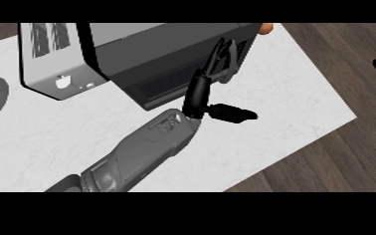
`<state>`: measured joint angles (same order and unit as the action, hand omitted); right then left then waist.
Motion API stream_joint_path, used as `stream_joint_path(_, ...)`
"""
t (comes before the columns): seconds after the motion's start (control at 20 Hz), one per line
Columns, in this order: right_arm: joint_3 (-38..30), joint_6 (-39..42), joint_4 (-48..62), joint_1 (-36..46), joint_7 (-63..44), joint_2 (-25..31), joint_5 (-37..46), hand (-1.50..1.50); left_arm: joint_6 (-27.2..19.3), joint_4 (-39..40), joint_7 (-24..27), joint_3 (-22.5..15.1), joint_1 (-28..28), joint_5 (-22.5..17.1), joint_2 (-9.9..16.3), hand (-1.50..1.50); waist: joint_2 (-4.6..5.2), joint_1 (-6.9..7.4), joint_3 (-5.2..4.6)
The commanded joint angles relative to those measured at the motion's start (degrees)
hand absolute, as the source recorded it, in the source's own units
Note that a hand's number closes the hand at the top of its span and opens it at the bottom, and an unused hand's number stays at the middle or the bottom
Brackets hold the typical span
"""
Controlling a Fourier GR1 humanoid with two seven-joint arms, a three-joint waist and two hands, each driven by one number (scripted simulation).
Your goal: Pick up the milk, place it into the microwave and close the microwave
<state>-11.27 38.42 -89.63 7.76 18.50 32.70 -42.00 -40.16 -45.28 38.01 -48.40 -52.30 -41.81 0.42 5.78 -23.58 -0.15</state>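
The microwave [66,55] stands at the back left of the white counter [279,104], with its pale control panel toward the left. Its dark door [169,55] slants from the panel toward the back right. My left hand [197,97] is open. Its straight fingers [217,62] point up and lie against the door's right part, and the thumb [235,113] sticks out to the right. No milk shows anywhere; the door and body hide the microwave's inside. A dark sliver [374,63] at the right edge may be my right hand.
A small orange thing [268,28] peeks out behind the door's far corner. A grey rounded shape [2,97] is cut off by the left edge. Dark wooden floor [330,159] borders the counter's right and front edges.
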Motion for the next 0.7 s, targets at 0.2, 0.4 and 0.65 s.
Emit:
stream_joint_path(0.2, -0.2, 0.6, 0.6, 0.8, -1.0, 1.0, -1.7, -1.5, 0.2, 3.4, 0.0, 1.4, -3.1, -3.2, -0.4, -1.5, 0.41, -0.64, 0.03)
stream_joint_path(0.4, 0.4, 1.0, 0.5, 1.4, -1.7, 1.2, -2.6, -1.5, 0.2, 3.8, 0.7, 1.0, -4.1, -3.8, -0.4, -1.5, 0.31, -0.72, 0.05)
stream_joint_path(0.65, 0.7, 1.9, 0.1, 1.9, -2.4, 1.9, -3.7, -1.5, 0.5, 4.5, 1.8, 0.5, -4.1, -4.8, -0.4, -1.5, 0.12, -0.73, 0.04)
